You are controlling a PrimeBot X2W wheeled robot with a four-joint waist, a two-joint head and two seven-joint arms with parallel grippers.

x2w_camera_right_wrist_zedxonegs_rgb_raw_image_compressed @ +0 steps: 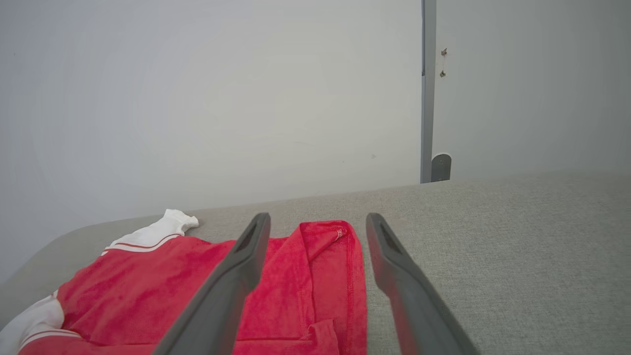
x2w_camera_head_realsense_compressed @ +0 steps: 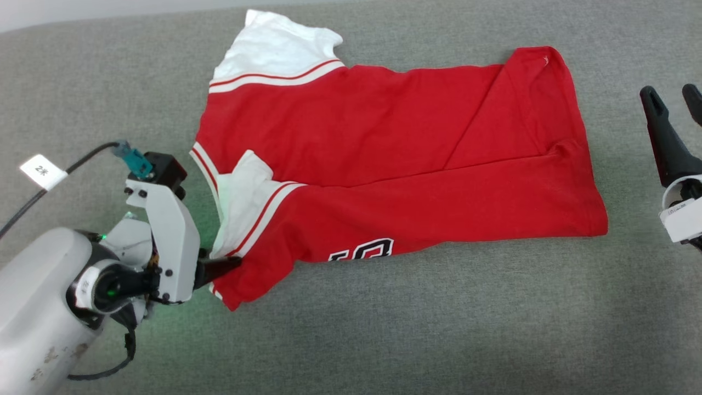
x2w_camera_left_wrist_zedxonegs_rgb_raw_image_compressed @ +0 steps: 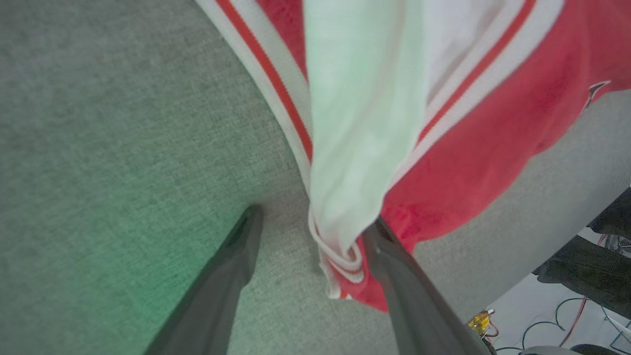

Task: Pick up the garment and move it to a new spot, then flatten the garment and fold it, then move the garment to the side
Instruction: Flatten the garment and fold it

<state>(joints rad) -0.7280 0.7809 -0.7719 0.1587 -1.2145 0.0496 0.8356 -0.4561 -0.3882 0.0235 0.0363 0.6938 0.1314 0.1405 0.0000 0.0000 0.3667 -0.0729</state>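
Garment [x2w_camera_head_realsense_compressed: 384, 164], likely soft, light, limp, lies half-folded on the grey top [x2w_camera_head_realsense_compressed: 384, 340], best pinched at its striped sleeve hem at 8 o'clock, where the left gripper [x2w_camera_left_wrist_zedxonegs_rgb_raw_image_compressed: 315, 219] straddles it wide-jawed, the right gripper [x2w_camera_head_realsense_compressed: 670, 93] gaping empty at 3 o'clock.

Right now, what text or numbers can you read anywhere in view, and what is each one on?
"2米": on the white tag on the cable.
Black-and-white lettering on the garment: cut off by the fold, cannot be read.
Label at the head view's right edge: too small to read.
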